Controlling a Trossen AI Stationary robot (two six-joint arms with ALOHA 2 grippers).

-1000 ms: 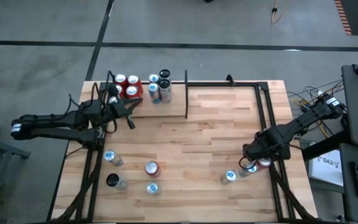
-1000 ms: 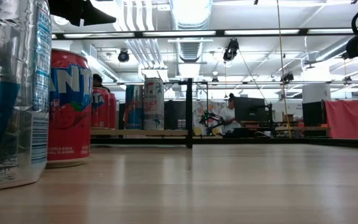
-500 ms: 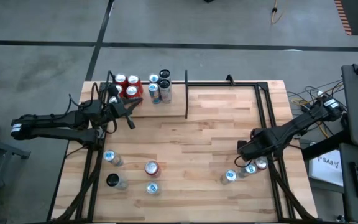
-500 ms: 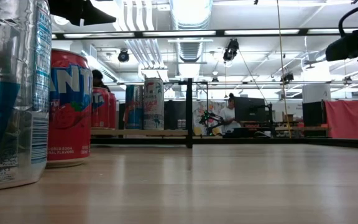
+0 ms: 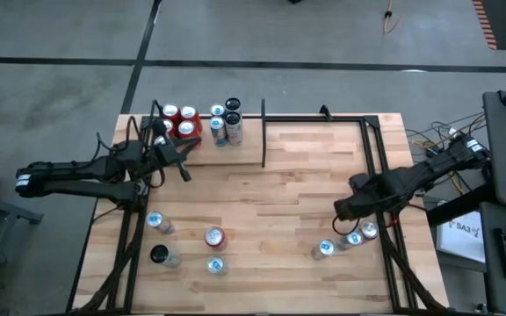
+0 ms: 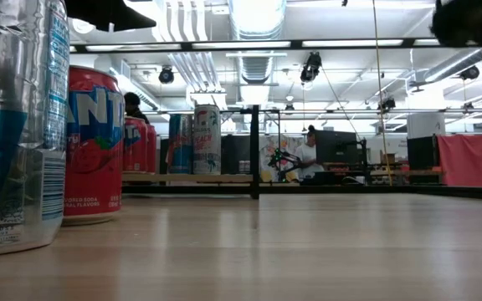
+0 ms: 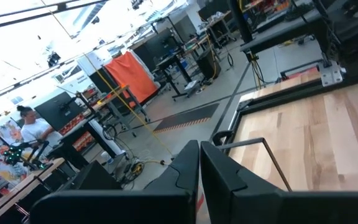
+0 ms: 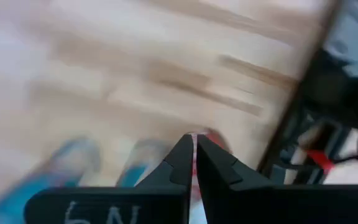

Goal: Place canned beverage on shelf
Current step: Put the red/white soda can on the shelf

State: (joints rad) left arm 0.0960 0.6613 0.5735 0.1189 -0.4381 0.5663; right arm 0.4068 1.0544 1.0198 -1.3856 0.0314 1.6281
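Both the left gripper [image 5: 185, 174] and right gripper [image 5: 340, 211] are pinched together, empty. Your cans [image 5: 351, 238] at lower right look rigid, slick and tippable; grasp one mid-body, squarely across its sides.

Red cans [image 5: 179, 120] with silver tops; blue-and-silver cans [image 5: 220, 129]; black-topped can [image 5: 159, 254]; light wood tabletop [image 5: 297, 184]; black shelf [image 5: 161, 110] frame.

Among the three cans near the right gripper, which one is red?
The red can, the one farthest right of the three, beside the black frame rail. The other two cans have blue-and-silver tops. The right gripper is shut above them.
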